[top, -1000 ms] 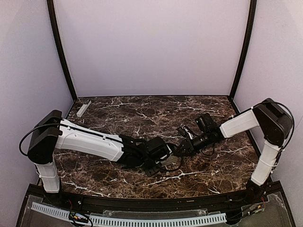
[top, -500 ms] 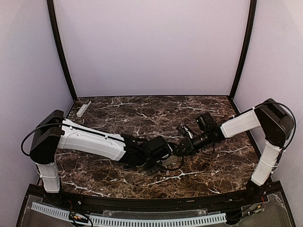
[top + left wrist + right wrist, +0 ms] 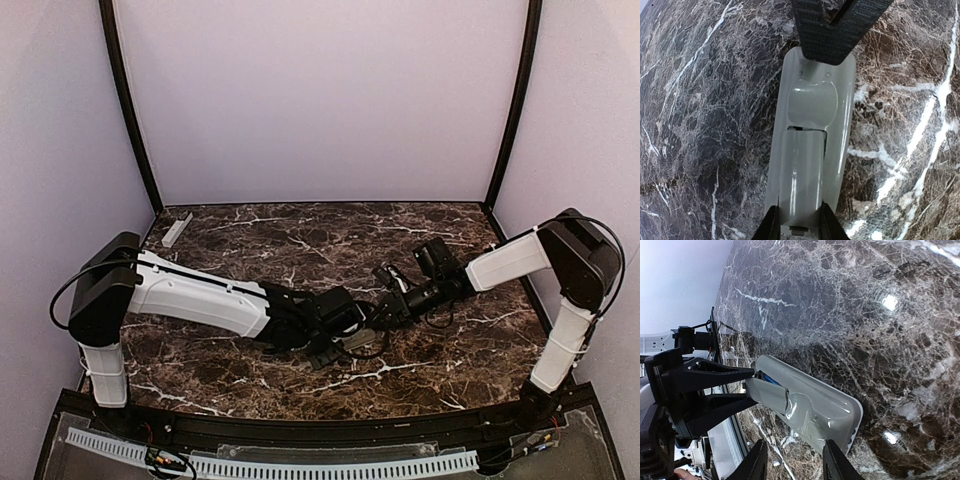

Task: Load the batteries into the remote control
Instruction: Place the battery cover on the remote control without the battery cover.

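Observation:
The remote control [image 3: 846, 125] lies face down on the marble, pale grey back up, also in the right wrist view [image 3: 827, 412] and dimly from above [image 3: 357, 340]. A pale battery cover [image 3: 800, 170] sits over its near end, slightly ajar. My left gripper [image 3: 800, 223] is shut on the cover's sides. A blue battery [image 3: 769, 379] peeks out under the cover [image 3: 765, 392]. My right gripper [image 3: 795, 460] has its jaws apart at the remote's far end, one fingertip [image 3: 832, 450] at the remote's edge. Its dark fingers [image 3: 825, 35] overlap that end in the left wrist view.
A small pale bar [image 3: 177, 229] lies at the table's back left corner. Both arms meet low over the table's middle [image 3: 360, 325]. Purple walls and black posts [image 3: 125, 110] close the sides and back. A black rail [image 3: 300, 432] runs along the near edge.
The left arm has edged to the right toward the remote. The right arm and the remote have stayed put.

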`<action>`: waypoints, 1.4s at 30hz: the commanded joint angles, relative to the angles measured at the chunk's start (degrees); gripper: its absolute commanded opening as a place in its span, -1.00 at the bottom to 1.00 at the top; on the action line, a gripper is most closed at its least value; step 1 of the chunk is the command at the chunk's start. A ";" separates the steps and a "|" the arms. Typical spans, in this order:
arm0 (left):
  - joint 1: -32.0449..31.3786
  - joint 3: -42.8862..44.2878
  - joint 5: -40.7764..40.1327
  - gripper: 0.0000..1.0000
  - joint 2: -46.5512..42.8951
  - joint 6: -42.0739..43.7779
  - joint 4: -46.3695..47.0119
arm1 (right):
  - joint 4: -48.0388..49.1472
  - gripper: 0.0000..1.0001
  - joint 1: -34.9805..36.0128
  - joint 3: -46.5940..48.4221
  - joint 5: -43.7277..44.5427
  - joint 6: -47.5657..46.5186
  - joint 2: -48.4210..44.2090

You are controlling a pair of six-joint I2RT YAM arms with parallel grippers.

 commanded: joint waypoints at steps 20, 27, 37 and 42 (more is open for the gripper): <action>0.83 1.74 4.49 -0.13 0.53 2.29 -3.29 | 0.67 -0.25 0.38 0.34 -1.16 -0.58 -0.16; 1.51 0.73 4.36 0.18 -1.83 2.29 -2.20 | 0.12 -0.25 0.38 0.73 -1.09 -1.20 -0.24; 3.24 -3.67 7.93 0.73 -10.56 3.86 3.87 | -2.55 -0.21 -0.36 2.52 0.17 -3.21 -1.10; 6.06 -10.03 15.20 0.74 -16.29 2.42 8.88 | -5.00 -0.22 -0.61 3.95 0.84 -4.78 -2.31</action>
